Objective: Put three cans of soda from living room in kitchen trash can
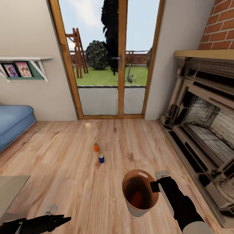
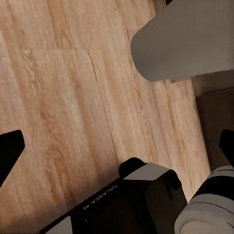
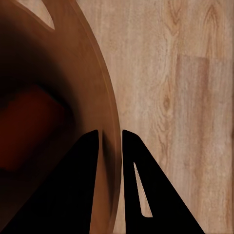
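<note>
Landmark: tash can (image 1: 140, 195), carried off the floor, mouth tipped toward the camera, oval hand slot at its far rim.
Right pincer (image 1: 154, 186): closed across the bin's near-right rim; in the right wrist view one finger inside the brown wall (image 3: 80, 180), the other outside, rim pinched between.
Inside the bin: a reddish-orange shape low in the dark interior (image 1: 137, 197), probably a soda can already collected; too blurred to confirm.
Orange-red can (image 1: 96, 147): upright on the wood floor, beyond the bin and to its left, toward the glass doors.
Dark blue can (image 1: 101, 158): upright, just beside the orange-red one, nearer the bin.
Long axis: both vertical, so a sideways grasp around the body looks apt.
Left pincer (image 1: 60, 220): well left of the bin, low, nothing held; fingers (image 2: 9, 151) spread wide apart in the left wrist view.
Nearer free arm: left, judged; cans lie ahead of it and slightly right, still out of reach.
Likely need: drive forward before reaching.
</note>
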